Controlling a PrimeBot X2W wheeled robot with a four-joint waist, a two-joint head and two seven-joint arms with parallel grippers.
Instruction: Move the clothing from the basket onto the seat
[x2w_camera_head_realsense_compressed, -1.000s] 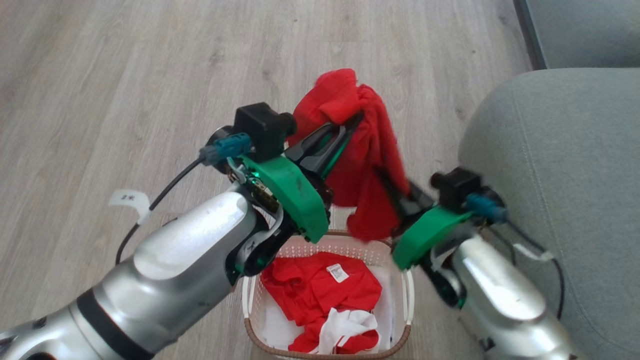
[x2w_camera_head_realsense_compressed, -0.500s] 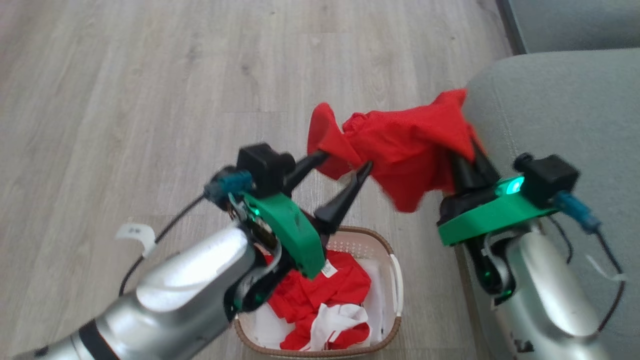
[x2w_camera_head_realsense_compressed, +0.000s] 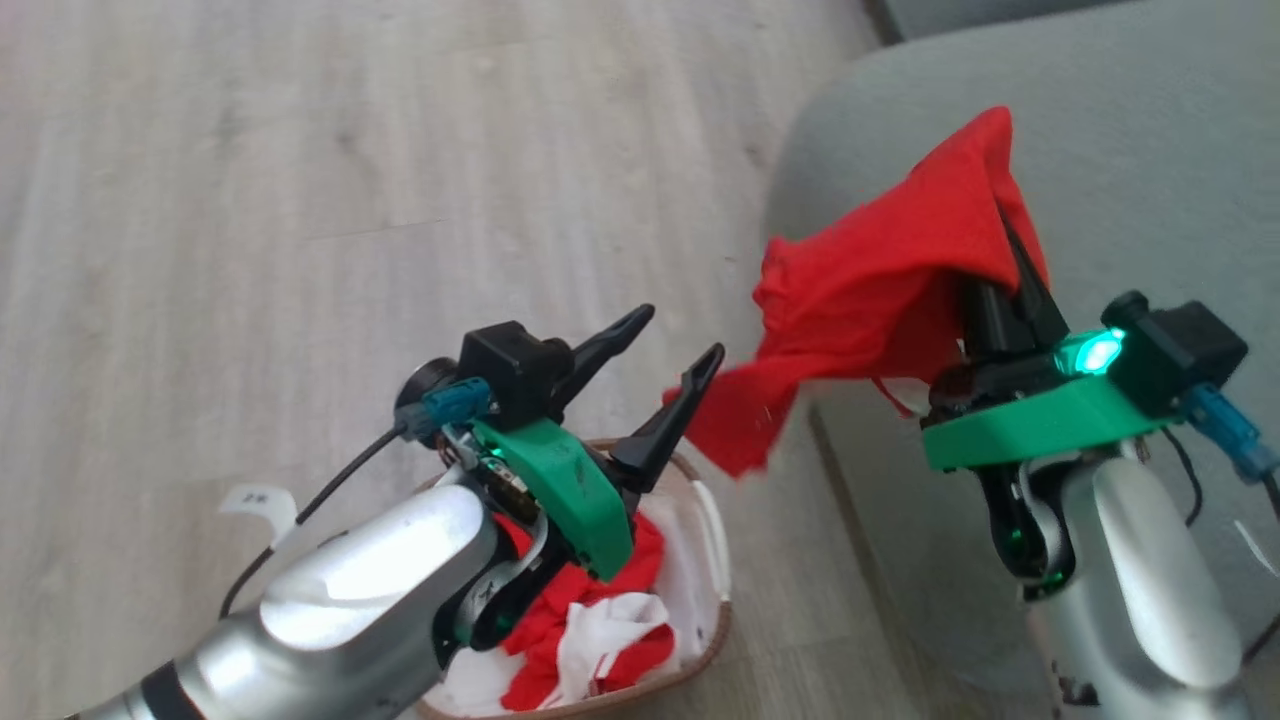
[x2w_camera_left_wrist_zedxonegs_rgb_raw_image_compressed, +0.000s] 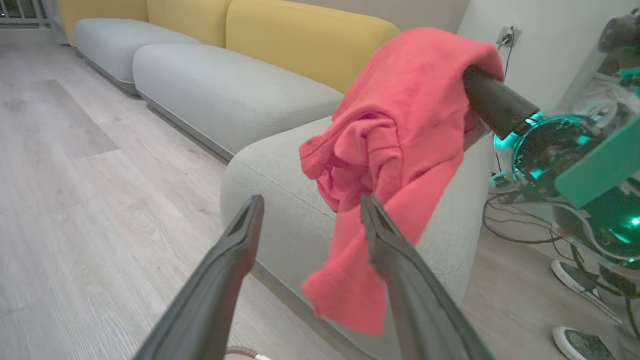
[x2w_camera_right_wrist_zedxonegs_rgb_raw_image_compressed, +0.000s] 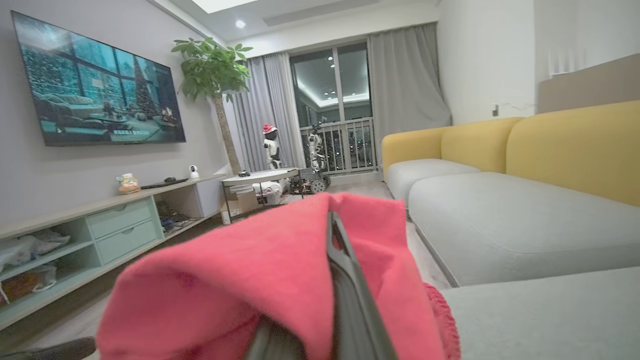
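Note:
My right gripper (x2w_camera_head_realsense_compressed: 1010, 265) is shut on a red garment (x2w_camera_head_realsense_compressed: 880, 300), which hangs from it over the edge of the grey-green seat (x2w_camera_head_realsense_compressed: 1120, 130). The cloth covers its fingertips. My left gripper (x2w_camera_head_realsense_compressed: 678, 335) stands open and empty above the basket (x2w_camera_head_realsense_compressed: 712, 520), just left of the garment's hanging tail. More red and white clothing (x2w_camera_head_realsense_compressed: 590, 630) lies in the basket, partly hidden by my left arm. In the left wrist view the open fingers (x2w_camera_left_wrist_zedxonegs_rgb_raw_image_compressed: 240, 240) frame the garment (x2w_camera_left_wrist_zedxonegs_rgb_raw_image_compressed: 400, 125) draped off the right gripper's finger (x2w_camera_left_wrist_zedxonegs_rgb_raw_image_compressed: 495, 102). In the right wrist view the garment (x2w_camera_right_wrist_zedxonegs_rgb_raw_image_compressed: 240, 285) lies over my fingers (x2w_camera_right_wrist_zedxonegs_rgb_raw_image_compressed: 345, 285).
Pale wood floor (x2w_camera_head_realsense_compressed: 300, 200) stretches left and behind the basket. More grey cushions with yellow backs (x2w_camera_left_wrist_zedxonegs_rgb_raw_image_compressed: 300, 40) run along the wall. Two sneakers (x2w_camera_left_wrist_zedxonegs_rgb_raw_image_compressed: 575, 272) and cables sit on the floor past the seat. A TV unit (x2w_camera_right_wrist_zedxonegs_rgb_raw_image_compressed: 100, 220) lines the far wall.
My left gripper opened and let go of the red garment. My right gripper carried it rightward over the seat's edge. The head camera turned right.

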